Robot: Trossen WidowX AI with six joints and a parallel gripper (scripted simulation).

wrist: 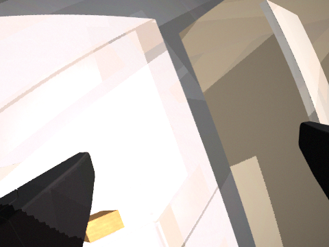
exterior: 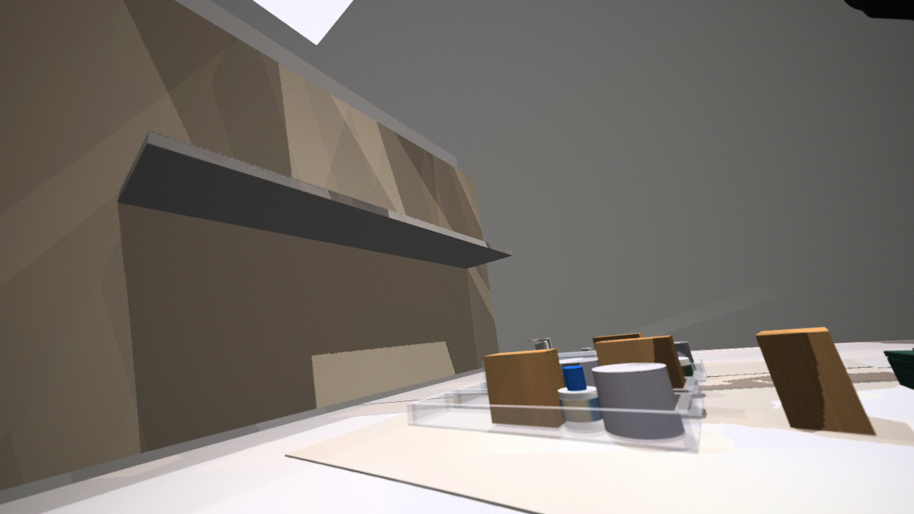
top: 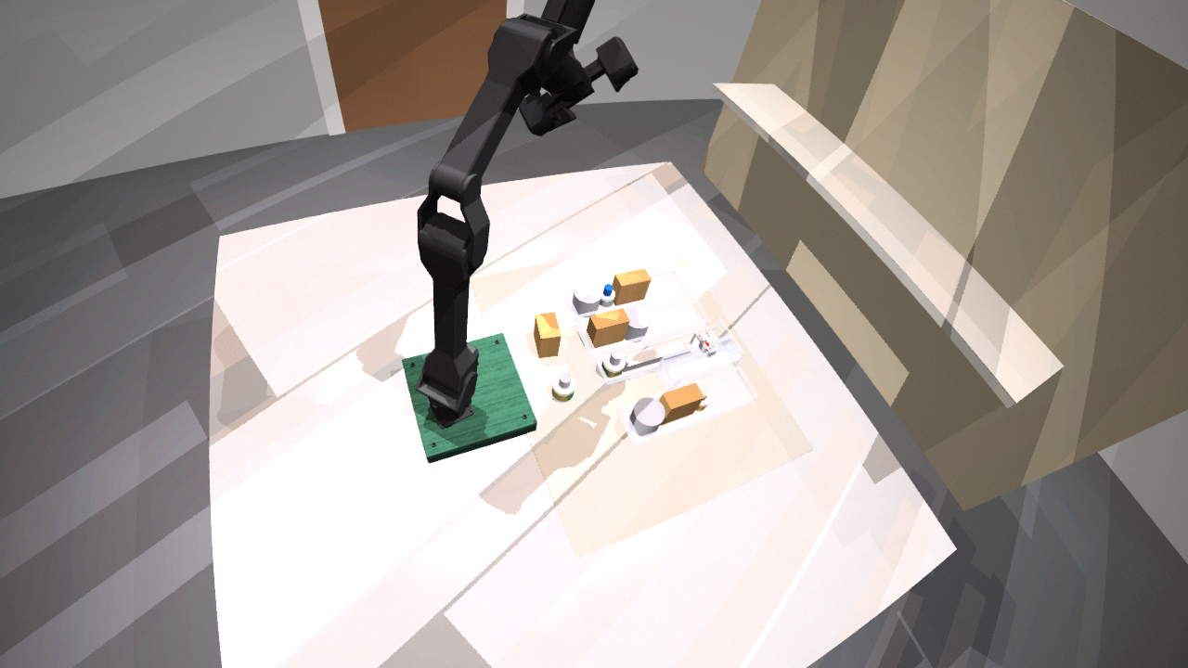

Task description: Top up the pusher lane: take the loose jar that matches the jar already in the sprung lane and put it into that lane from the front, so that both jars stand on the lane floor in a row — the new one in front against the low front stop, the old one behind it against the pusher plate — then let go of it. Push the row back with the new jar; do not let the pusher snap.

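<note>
A loose jar (top: 562, 390) with a grey cap, white shoulder and dark green lower band stands upright in front of the lanes, near the green base. A jar of like look (top: 614, 369) stands at the front end of the sprung lane (top: 639, 373). A small grey mechanism with a red spot (top: 705, 342) sits at the lane's rear; it also shows in the exterior view (exterior: 542, 343). The pusher plate's contact with the jar is too small to tell. My gripper (top: 601, 95) (wrist: 199, 149) is wide open and empty, high above the table and far from both jars.
A loose orange block (top: 546, 336) (exterior: 808, 380) stands beside the loose jar. Neighbouring clear lanes hold orange blocks (top: 631, 286) (top: 680, 402), grey cylinders (top: 586, 301) (top: 648, 416) and a blue-capped jar (top: 608, 294) (exterior: 578, 399). A shelf (top: 897, 224) (exterior: 306, 217) juts out behind the table.
</note>
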